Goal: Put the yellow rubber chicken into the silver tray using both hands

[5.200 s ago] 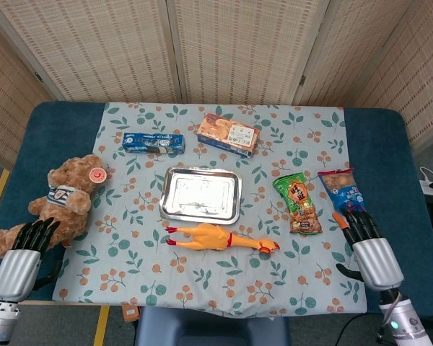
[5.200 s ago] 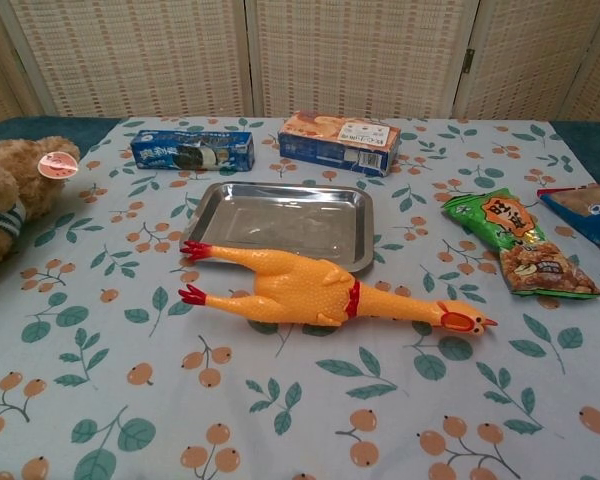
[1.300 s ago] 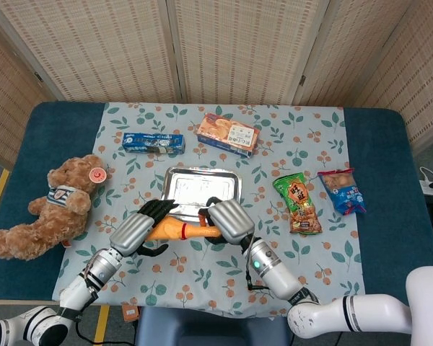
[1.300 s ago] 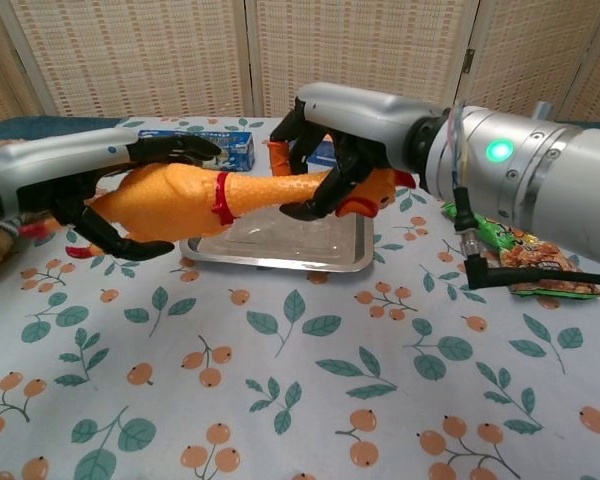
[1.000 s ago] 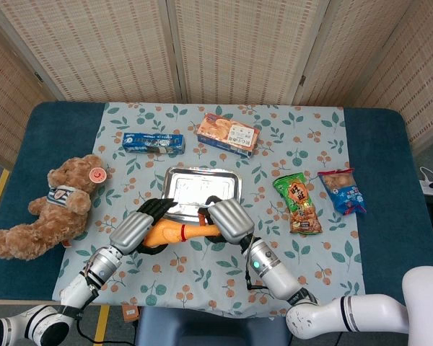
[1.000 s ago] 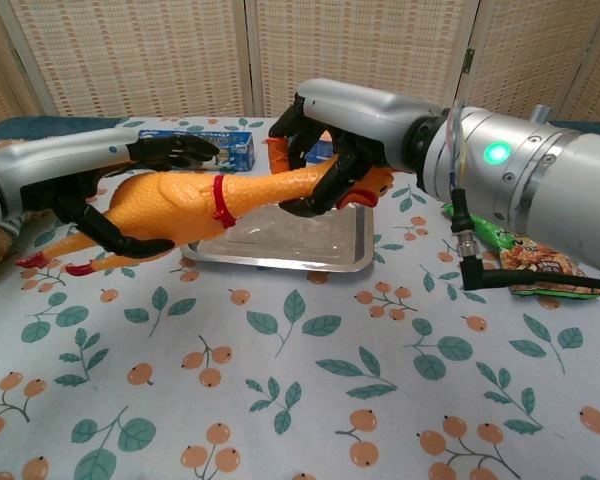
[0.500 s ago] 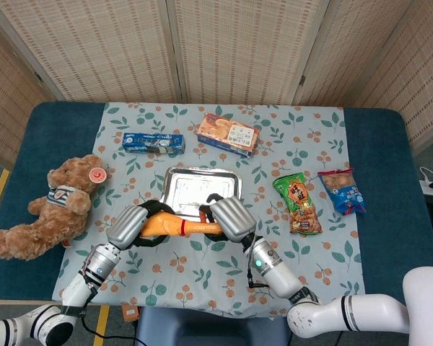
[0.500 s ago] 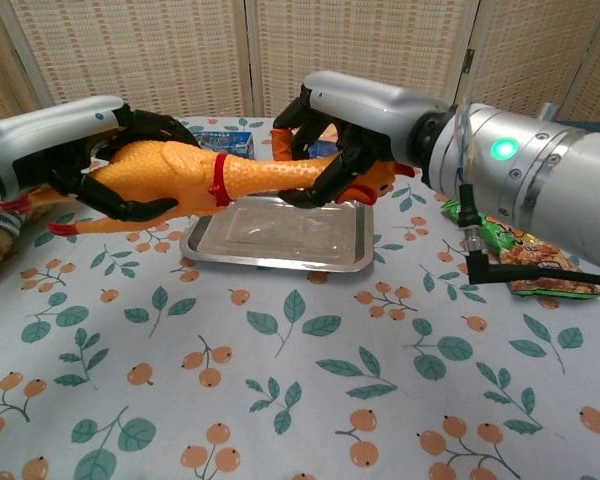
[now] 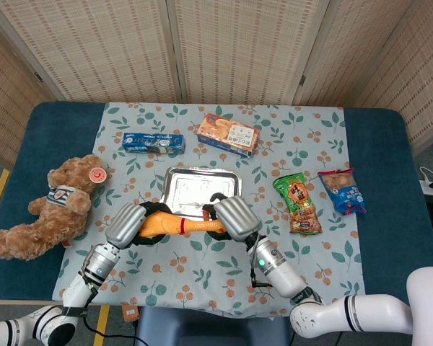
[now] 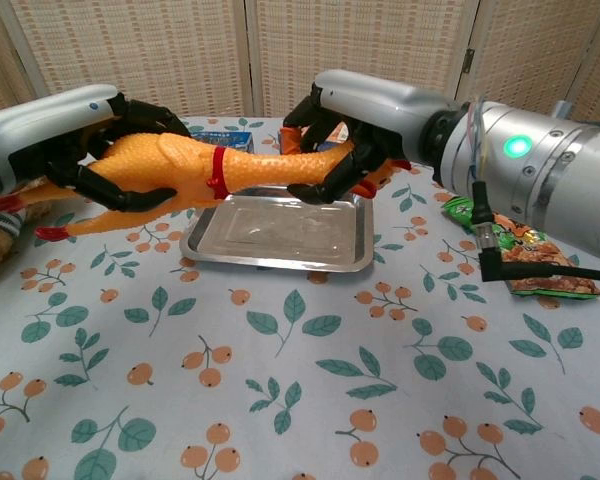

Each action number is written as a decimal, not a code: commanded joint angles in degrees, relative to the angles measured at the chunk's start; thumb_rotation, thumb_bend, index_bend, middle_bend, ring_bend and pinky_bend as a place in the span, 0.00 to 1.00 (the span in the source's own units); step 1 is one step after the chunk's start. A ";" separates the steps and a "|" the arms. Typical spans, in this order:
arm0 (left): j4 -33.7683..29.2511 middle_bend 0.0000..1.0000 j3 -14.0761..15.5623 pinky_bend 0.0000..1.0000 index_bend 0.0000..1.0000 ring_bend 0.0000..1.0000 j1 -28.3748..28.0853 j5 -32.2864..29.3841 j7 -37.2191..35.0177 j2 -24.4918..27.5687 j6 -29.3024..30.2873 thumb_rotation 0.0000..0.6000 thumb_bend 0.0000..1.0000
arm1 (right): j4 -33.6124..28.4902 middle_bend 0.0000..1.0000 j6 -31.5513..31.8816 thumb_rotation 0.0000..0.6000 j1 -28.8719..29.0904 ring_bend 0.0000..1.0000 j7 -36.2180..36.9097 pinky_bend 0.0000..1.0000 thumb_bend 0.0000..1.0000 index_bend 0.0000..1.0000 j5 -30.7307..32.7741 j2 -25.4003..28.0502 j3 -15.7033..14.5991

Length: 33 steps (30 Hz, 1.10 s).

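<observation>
The yellow rubber chicken hangs level in the air just in front of the silver tray, lifted clear of the cloth. My left hand grips its fat body at the leg end; red feet stick out to the left. My right hand grips the thin neck, with the red-combed head poking out beyond the fingers. In the head view the chicken shows between my left hand and my right hand, at the tray's near edge. The tray holds nothing.
A brown teddy bear lies at the left. A blue box and an orange biscuit box stand behind the tray. A green snack bag and a blue snack bag lie to the right.
Both hands came in from the table's near corners and lifted the chicken off the cloth. Over the last second it rose and shifted slightly toward the tray.
</observation>
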 commanded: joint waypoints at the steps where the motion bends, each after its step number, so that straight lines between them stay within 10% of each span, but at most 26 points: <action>1: 0.13 0.86 -0.15 0.82 0.89 0.71 0.34 -0.31 0.27 -0.61 0.96 1.00 0.61 | -0.06 0.66 0.02 1.00 -0.03 0.79 0.05 0.78 0.38 0.90 0.04 0.08 -0.05; 3: -0.27 0.75 0.26 0.66 0.78 0.60 0.30 -0.83 0.84 -0.28 0.21 1.00 0.53 | -0.07 0.66 0.13 1.00 -0.03 0.79 0.05 0.78 0.38 0.90 0.05 0.12 -0.03; 8: -3.95 0.04 1.46 0.13 0.06 0.04 -1.43 -4.35 -0.32 3.96 -7.40 1.00 0.37 | 0.09 0.66 1.29 1.00 -0.28 0.79 0.56 0.78 0.38 0.90 0.83 -0.49 0.76; 10: -5.13 0.00 1.37 0.08 0.00 0.00 -2.03 -5.21 -1.46 5.45 -9.43 1.00 0.34 | 0.35 0.66 1.48 1.00 -0.22 0.79 0.15 0.78 0.38 0.90 0.86 -0.45 0.76; 24: -7.05 0.03 0.73 0.14 0.03 0.00 -3.47 -9.03 -4.28 8.35 -13.05 1.00 0.32 | 0.57 0.66 1.91 1.00 -0.29 0.79 -0.30 0.78 0.38 0.90 0.63 -0.41 0.54; 33: -6.56 0.76 -1.38 0.83 0.83 0.66 -1.65 -13.15 -0.67 3.48 -5.16 1.00 0.61 | 0.85 0.66 1.73 1.00 -0.46 0.79 0.54 0.78 0.38 0.90 0.52 -0.08 0.71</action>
